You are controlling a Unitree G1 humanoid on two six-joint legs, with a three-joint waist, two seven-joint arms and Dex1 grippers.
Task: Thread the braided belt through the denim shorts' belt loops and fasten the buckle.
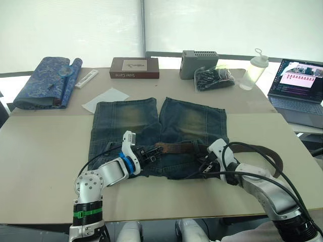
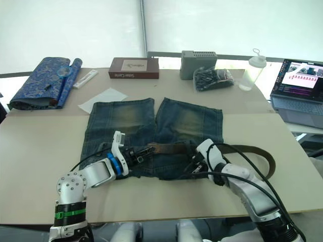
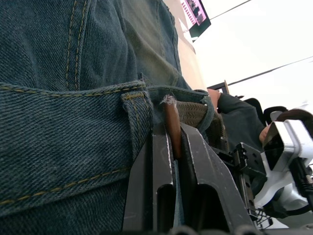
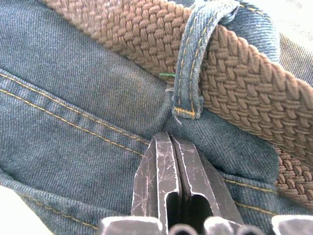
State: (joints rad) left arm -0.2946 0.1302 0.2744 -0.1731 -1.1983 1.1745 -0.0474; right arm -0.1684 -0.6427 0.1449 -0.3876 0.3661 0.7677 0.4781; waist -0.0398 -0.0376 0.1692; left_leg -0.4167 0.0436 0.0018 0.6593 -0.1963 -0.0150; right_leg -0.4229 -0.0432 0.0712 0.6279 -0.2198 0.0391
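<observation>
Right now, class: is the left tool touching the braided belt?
Touching. The left wrist view shows the left tool pinching the braided belt tip between its fingers.

Both eye views look forward and down from the head over the table (image 1: 40,151), shorts (image 1: 131,121) mid-frame. Each wrist view sits very close against the waistband denim; both share the belt (image 4: 146,34), also seen mid-frame from above.

Office or lab workspace: beige table (image 1: 45,151), open laptop (image 1: 298,91), grey electronics box (image 1: 198,63), bright blinds.
</observation>
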